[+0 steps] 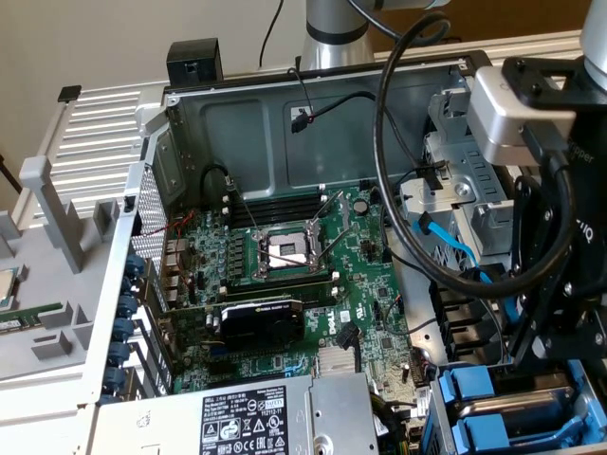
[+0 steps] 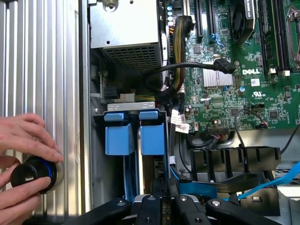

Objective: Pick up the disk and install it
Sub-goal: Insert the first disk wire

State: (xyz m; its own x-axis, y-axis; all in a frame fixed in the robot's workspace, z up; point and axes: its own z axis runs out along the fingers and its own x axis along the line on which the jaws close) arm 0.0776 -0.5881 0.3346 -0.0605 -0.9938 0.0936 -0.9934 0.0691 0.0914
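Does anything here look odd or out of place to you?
Yes: a person's hand holds a black round knob on the ribbed metal panel, right beside the open computer case, an unexpected human touch here. Nothing inside looks spilled or broken.

Disk (image 2: 153, 140): blue-railed metal drive, standing on edge in a drive bay (image 2: 125, 107) slot, blue tab at its end.

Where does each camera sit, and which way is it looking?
Exterior view: off the arm, above the open computer case, looking down onto the motherboard; the arm shows at this view's right.
Wrist view: on the wrist, looking down past the gripper at the blue drive carriers; a person's hand rests on a black knob.
Shared: motherboard, blue drive carriers, grey power supply.
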